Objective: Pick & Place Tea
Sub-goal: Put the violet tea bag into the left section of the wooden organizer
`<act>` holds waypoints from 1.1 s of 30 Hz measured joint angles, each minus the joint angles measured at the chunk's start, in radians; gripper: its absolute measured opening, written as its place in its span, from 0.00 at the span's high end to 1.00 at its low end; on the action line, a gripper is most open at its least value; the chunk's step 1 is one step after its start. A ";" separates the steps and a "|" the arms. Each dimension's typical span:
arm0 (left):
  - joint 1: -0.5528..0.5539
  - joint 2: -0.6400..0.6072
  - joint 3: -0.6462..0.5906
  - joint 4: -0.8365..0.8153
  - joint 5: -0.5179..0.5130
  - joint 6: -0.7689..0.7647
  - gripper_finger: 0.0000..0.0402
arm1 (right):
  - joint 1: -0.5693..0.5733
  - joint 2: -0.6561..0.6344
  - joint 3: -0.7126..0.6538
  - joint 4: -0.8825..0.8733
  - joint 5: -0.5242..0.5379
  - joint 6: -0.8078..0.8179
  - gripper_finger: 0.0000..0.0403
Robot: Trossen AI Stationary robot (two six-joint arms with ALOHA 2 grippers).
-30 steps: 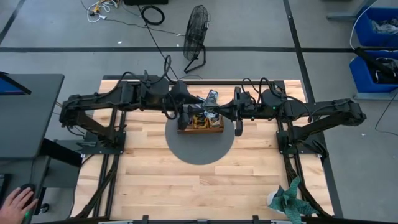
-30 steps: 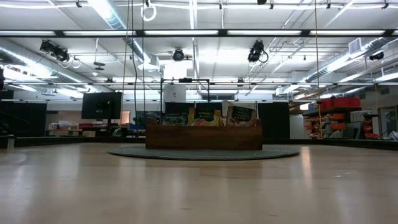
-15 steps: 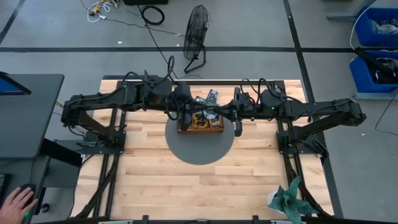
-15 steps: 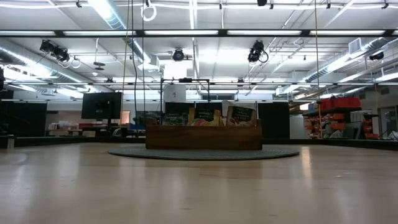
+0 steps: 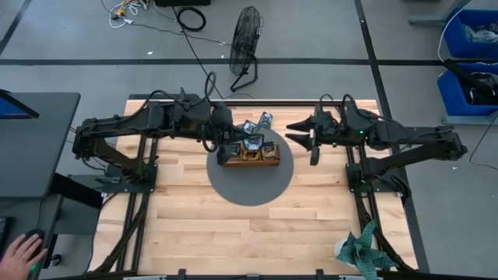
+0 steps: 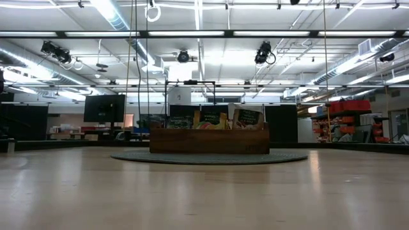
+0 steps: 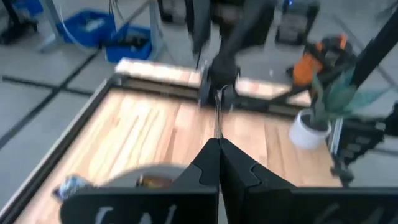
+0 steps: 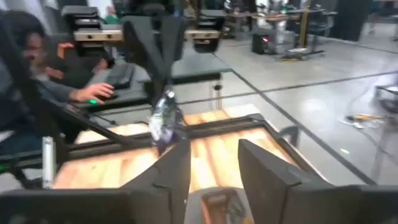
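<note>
A brown wooden tray (image 5: 250, 158) stands on a round grey mat (image 5: 249, 187) at the table's far middle. Tea sachets stand upright in it (image 6: 211, 119). Two more sachets (image 5: 263, 120) lie on the table just beyond the tray. My left gripper (image 5: 236, 144) hovers over the tray's left end, shut on a silvery-blue tea sachet (image 8: 165, 121). My right gripper (image 8: 214, 165) stands open to the right of the tray (image 5: 302, 138), with nothing between its fingers. Neither gripper shows in the low view. My left gripper pinches the tea sachet by one edge (image 7: 217, 138) between its two shut fingertips. The fingers lie roughly level and come from the table's left. The sachet (image 5: 252, 143) sticks out past the fingertips, edge-on in the left wrist view, lifted clear above the tray.
A potted plant in a white pot (image 5: 359, 249) stands at the table's near right corner. A fan (image 5: 247, 39) stands on the floor beyond the far edge. A person sits at a desk to the left (image 8: 37, 68), hand on a mouse (image 5: 23, 250). Bare wood lies in front of the mat.
My left gripper has stayed over the tray's left end and shut on the sachet. My right gripper has let go, opened and drawn back toward the table's right edge. The sachet stays above the tray, now in my left gripper.
</note>
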 joint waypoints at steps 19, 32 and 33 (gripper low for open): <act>-0.090 -0.042 -0.264 0.475 -0.032 -0.084 1.00 | 0.000 -0.069 0.001 -0.114 0.077 -0.018 0.62; -0.034 -0.186 -0.618 0.513 -0.081 -0.147 1.00 | 0.000 -0.069 0.001 -0.158 0.076 0.000 0.62; -0.029 -0.198 -0.649 0.514 -0.081 -0.156 1.00 | 0.000 -0.069 0.001 -0.161 0.076 0.000 0.62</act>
